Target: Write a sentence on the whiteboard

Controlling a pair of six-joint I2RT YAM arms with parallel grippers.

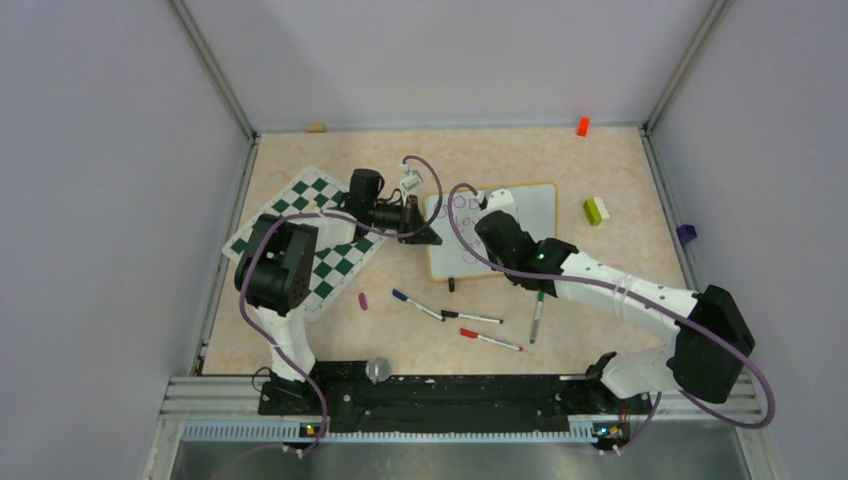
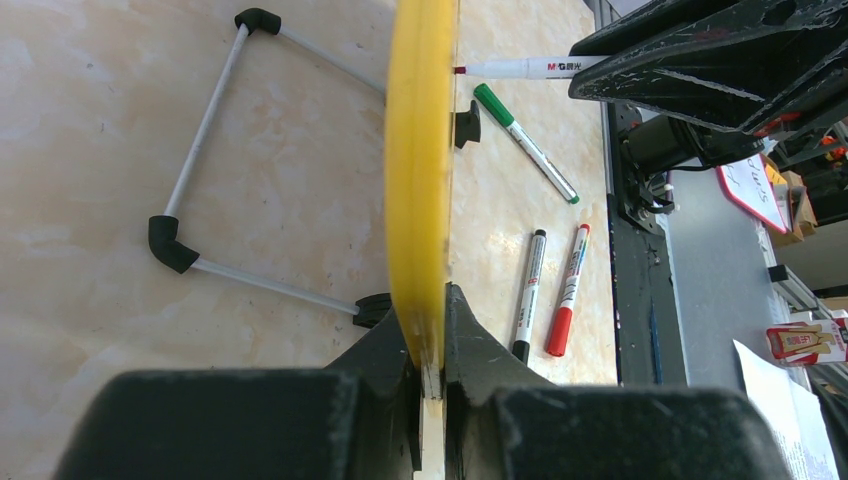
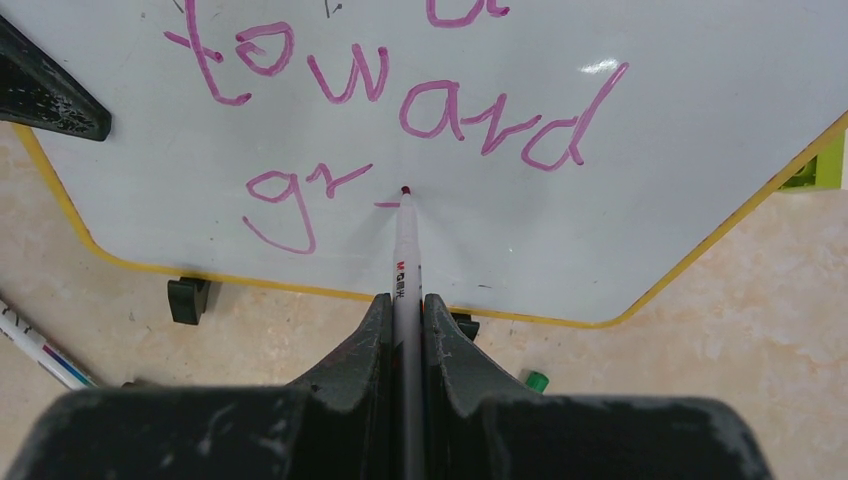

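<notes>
the purple handwritten sentence [image 3: 420, 112] has its top line cut off at the upper edge; from overhead it is unreadably small.

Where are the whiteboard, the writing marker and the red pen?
whiteboard [image 3: 680, 150]: right wrist view, bare white face.
marker [image 3: 404, 245]: right wrist view, white barrel.
red pen [image 1: 490, 340]: top view, its barrel.

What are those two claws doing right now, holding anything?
Left gripper: closed, clamping the whiteboard by its yellow edge.
Right gripper: closed on a marker, tip on the board.
</notes>
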